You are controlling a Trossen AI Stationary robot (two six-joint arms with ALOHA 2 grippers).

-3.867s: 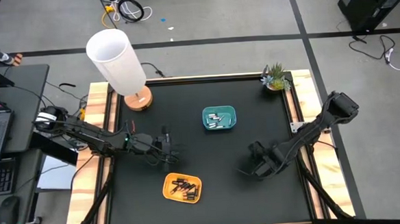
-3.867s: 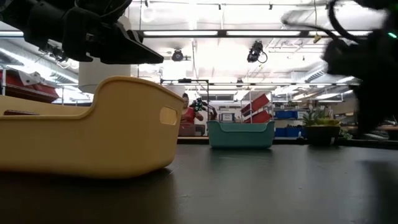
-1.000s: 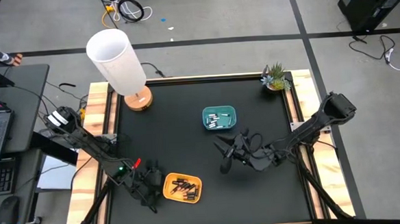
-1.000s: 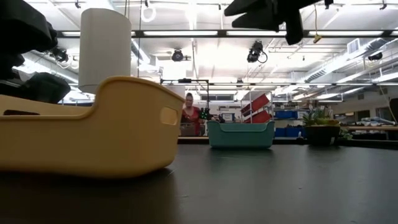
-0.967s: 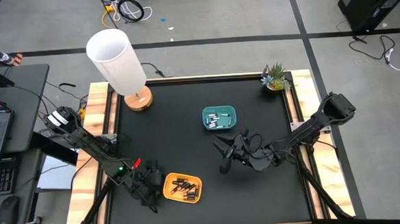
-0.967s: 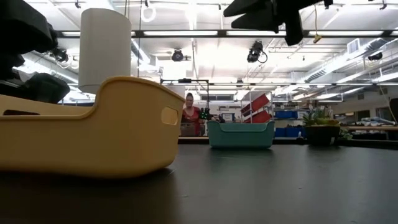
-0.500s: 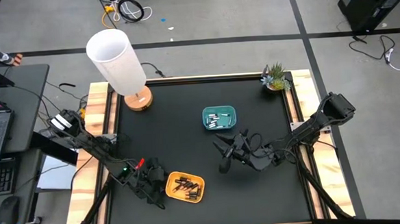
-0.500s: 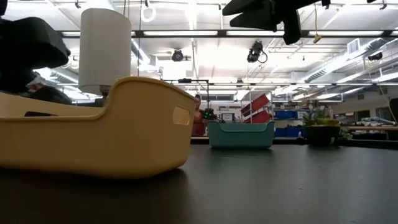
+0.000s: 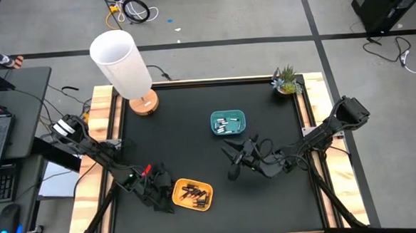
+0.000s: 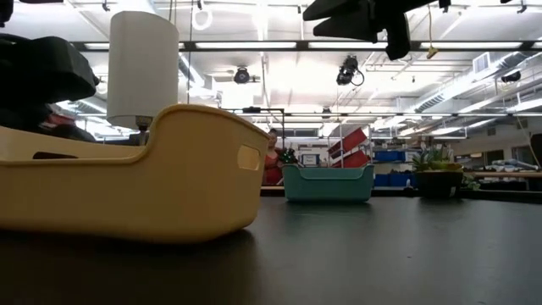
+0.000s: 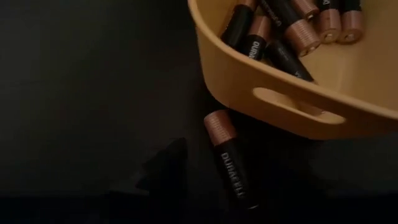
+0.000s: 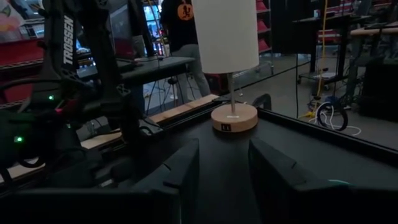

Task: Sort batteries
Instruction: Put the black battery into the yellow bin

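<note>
Black table (image 9: 194, 131) fills the high view's centre. We see the yellow tray (image 9: 191, 194) of batteries (image 9: 193, 196) has slid slightly right at lower centre since a second ago, nudged by our left end effector (image 9: 157, 194), released wide. One battery (image 11: 231, 160) lies outside, touching the tray wall, awaiting pickup. Our right end effector (image 9: 236, 160) stays half parted, empty, below the teal tray (image 9: 227, 123).

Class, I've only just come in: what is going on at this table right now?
A two-armed robot is sorting batteries. Its left claw is low beside the yellow tray of copper-ended cells, open, with one stray dark battery lying on the table against the tray's outside. The right claw hangs above the table below the teal tray, which holds silvery cells, fingers parted and empty.
</note>
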